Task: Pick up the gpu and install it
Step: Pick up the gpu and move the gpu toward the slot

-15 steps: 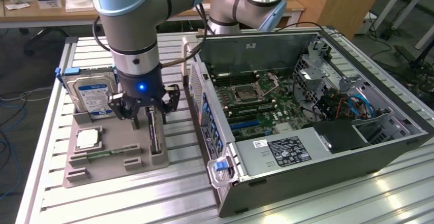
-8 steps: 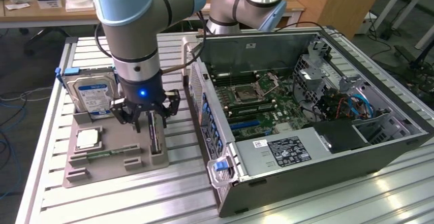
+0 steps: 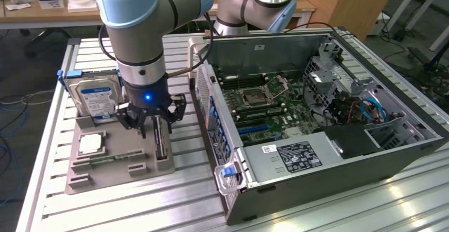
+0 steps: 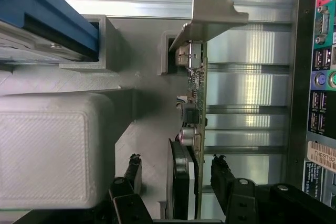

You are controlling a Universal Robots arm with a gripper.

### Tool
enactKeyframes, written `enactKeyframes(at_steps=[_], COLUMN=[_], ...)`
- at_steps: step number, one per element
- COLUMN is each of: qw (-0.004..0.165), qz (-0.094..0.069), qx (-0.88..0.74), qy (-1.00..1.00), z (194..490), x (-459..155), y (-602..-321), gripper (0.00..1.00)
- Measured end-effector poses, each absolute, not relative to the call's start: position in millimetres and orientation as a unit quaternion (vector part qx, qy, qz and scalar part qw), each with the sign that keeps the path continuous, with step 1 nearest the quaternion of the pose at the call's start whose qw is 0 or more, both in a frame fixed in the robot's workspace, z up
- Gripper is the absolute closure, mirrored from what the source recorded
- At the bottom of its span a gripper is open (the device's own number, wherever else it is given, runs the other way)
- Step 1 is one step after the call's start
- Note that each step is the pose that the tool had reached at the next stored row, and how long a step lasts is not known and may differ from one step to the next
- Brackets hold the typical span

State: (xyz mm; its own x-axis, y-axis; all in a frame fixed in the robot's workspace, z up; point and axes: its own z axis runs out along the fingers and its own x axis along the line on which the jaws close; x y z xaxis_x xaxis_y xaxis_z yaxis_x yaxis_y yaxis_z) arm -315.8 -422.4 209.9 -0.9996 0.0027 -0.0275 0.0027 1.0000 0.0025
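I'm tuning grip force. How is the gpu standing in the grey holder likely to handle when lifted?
The gpu is a thin board, so probably stiff and light. Its exposed components look fragile under a hard squeeze. Standing on edge in the grey holder, it may tip if nudged sideways.

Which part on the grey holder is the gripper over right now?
The gpu, the thin card standing on edge, nearest the computer case. The open gripper straddles it; the boxy hard drive and flat square chip sit apart.

Gpu (image 4: pixel 198 98) dark green, grey bracket (image 4: pixel 212 11); hard drive (image 3: pixel 90 80) silver, blue-white label (image 3: pixel 98 103).
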Motion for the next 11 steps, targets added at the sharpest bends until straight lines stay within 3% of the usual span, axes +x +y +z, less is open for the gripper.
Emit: enactKeyframes(at_steps=[5, 8, 11], qw=[0.014, 0.014, 0.014], qz=[0.001, 0.001, 0.001], qx=[0.002, 0.002, 0.002], qy=[1.000, 1.000, 1.000], z=[209.3, 209.1, 209.1], x=[-315.8, -314.4, -313.6], y=[-422.4, -422.4, -422.4], gripper=[0.50, 0.66, 0.72])
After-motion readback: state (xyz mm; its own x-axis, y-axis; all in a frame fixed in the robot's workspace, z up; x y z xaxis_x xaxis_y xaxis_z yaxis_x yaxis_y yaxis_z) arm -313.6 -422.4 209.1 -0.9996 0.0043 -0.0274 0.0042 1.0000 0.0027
